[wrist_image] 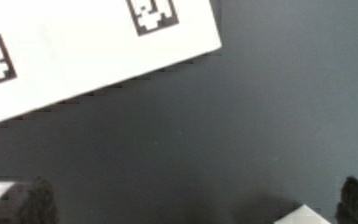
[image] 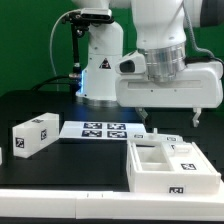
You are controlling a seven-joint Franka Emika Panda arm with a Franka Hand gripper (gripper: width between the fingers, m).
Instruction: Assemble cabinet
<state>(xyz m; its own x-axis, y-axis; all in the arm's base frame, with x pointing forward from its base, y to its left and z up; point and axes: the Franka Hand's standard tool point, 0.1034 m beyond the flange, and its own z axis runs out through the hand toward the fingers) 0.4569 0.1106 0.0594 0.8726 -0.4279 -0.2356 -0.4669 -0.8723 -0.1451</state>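
Note:
The white cabinet shell (image: 170,168) lies open side up at the front of the exterior view's right, with compartments and small tags on its rim. A white tagged block (image: 35,134) lies at the exterior view's left, and another white piece (image: 3,150) shows at the left edge. My gripper (image: 168,117) hangs open and empty just above and behind the shell. In the wrist view my gripper (wrist_image: 186,205) is open over dark table, with a white corner of a cabinet part (wrist_image: 302,214) between the fingertips (wrist_image: 16,200).
The marker board (image: 103,129) lies flat on the black table (image: 70,105) between the block and the shell; its corner shows in the wrist view (wrist_image: 87,50). The robot base (image: 100,60) stands behind it. A green backdrop (image: 25,45) is at the back.

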